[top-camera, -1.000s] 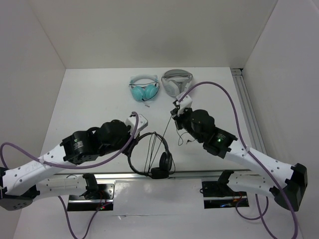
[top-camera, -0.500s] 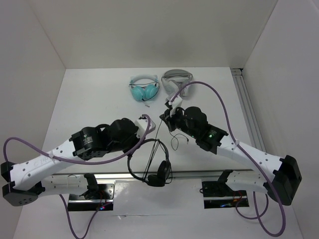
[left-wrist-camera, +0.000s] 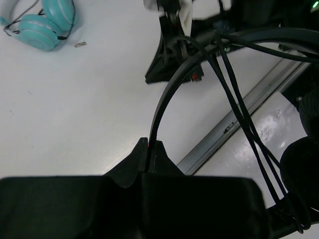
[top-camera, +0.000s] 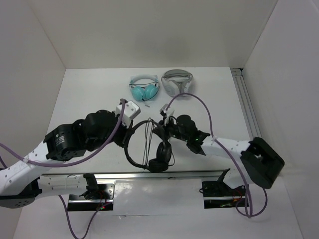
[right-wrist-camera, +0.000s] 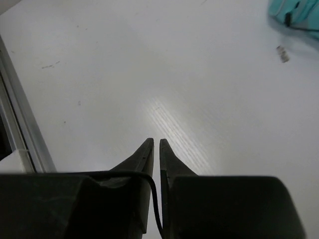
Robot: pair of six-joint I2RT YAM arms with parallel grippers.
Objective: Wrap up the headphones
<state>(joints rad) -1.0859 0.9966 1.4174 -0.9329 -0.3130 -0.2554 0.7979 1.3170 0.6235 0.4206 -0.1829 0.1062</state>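
The black headphones (top-camera: 159,166) hang tilted between my two grippers near the table's front edge, with loops of thin cable (top-camera: 148,144) across the headband. My left gripper (top-camera: 130,133) is shut on the headband; in the left wrist view the band (left-wrist-camera: 167,89) rises out of the closed jaws (left-wrist-camera: 149,145) and cable strands (left-wrist-camera: 239,109) cross it. My right gripper (top-camera: 160,128) is close to the headphones' right side. In the right wrist view its jaws (right-wrist-camera: 155,142) are nearly closed on the thin cable (right-wrist-camera: 158,211).
Teal headphones (top-camera: 143,89) and white-and-grey headphones (top-camera: 177,81) lie at the back middle of the table. A metal rail (top-camera: 199,174) runs along the front edge, another (top-camera: 247,107) along the right side. White walls enclose the table.
The right gripper has swung left and down toward the headphones with the cable. The left gripper has risen, carrying the headband. The headphones have shifted slightly away from the front rail.
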